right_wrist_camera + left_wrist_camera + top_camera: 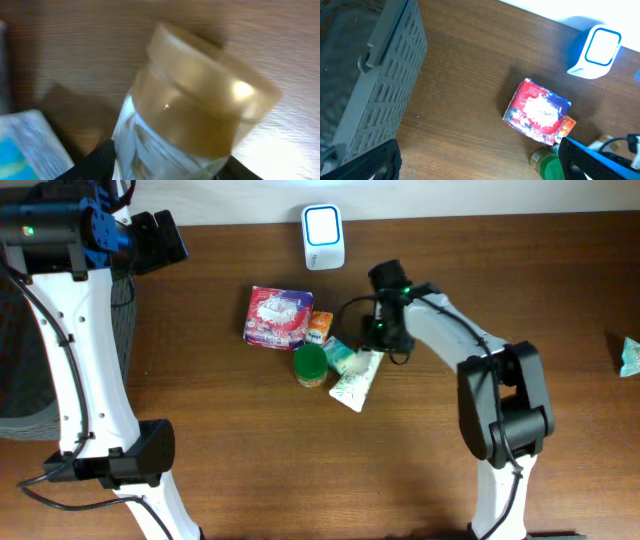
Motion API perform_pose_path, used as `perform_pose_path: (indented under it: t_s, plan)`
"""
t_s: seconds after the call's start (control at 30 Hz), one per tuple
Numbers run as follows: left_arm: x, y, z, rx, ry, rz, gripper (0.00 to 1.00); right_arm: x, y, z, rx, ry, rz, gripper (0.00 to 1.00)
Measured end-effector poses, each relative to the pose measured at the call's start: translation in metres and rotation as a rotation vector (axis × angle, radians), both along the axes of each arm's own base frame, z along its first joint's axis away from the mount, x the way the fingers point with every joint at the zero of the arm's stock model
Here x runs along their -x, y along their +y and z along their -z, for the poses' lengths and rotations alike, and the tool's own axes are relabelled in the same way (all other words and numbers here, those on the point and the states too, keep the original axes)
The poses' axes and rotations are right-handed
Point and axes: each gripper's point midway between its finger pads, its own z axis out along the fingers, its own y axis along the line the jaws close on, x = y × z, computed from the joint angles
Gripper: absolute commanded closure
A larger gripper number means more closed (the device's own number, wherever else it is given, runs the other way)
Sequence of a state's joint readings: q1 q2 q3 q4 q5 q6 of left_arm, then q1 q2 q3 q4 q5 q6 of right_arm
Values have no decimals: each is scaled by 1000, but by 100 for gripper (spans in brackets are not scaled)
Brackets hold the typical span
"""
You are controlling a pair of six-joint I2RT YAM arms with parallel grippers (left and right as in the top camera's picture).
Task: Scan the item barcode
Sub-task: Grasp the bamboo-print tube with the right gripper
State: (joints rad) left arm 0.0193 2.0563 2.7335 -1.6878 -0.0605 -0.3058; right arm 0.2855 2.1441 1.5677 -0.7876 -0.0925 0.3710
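Tube (357, 380) lies flat mid-table. Long axis is diagonal: cap (210, 95) end up-right away from me, crimped end down-left. My right gripper (385, 330) sits over the cap end, jaws about half-wide, straddling the body just below the cap. Can't tell if the pads are touching.

Left gripper (475, 150) is wide, empty and well apart by the grey basket (375, 75), so the right arm is nearer.

Crowding: teal packet (340, 355) and green-lidded jar (310, 366) sit just beside the tube, with the orange box (321, 325) and red packet (279, 317) beyond. Scanner (323, 237) is up-left at the table back. I'd lift clear of the pile first.
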Motion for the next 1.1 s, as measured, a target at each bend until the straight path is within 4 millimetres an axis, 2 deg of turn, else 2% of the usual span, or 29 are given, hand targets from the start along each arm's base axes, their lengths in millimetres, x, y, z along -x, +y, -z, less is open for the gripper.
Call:
perform_pose_path:
  t_s: [0.1, 0.13, 0.17, 0.2, 0.23, 0.33, 0.4, 0.53, 0.6, 0.67, 0.7, 0.83, 1.1]
  plan:
    - [0, 0, 0, 0, -1, 0, 1, 2, -33, -26, 14, 58, 67, 39]
    - [0, 0, 0, 0, -1, 0, 1, 5, -39, -33, 21, 78, 79, 39]
    - [0, 0, 0, 0, -1, 0, 1, 7, -43, -49, 22, 94, 87, 39]
    - [0, 0, 0, 0, 0, 0, 1, 8, -43, -62, 15, 97, 88, 40]
    - [0, 0, 0, 0, 0, 0, 1, 15, -34, -77, -34, 124, 78, 43]
    - [0, 0, 0, 0, 0, 0, 1, 33, -11, -88, -112, 184, 44, 43]
    - [0, 0, 0, 0, 0, 0, 1, 37, -6, -83, -82, 192, 64, 49]
    - [0, 0, 0, 0, 0, 0, 1, 55, 1, -51, 16, 232, 216, 55]
    - [0, 0, 0, 0, -1, 0, 1, 60, 2, -39, 81, 216, 281, 64]
    - [0, 0, 0, 0, 0, 0, 1, 63, 4, -29, 120, 197, 318, 80]
    - [0, 0, 0, 0, -1, 0, 1, 65, 4, -25, 143, 187, 329, 82]
    - [0, 0, 0, 0, -1, 0, 1, 60, -3, -24, 187, 144, 361, 82]
    - [0, 0, 0, 0, 0, 0, 1, 69, -49, -21, 371, 140, 404, 83]
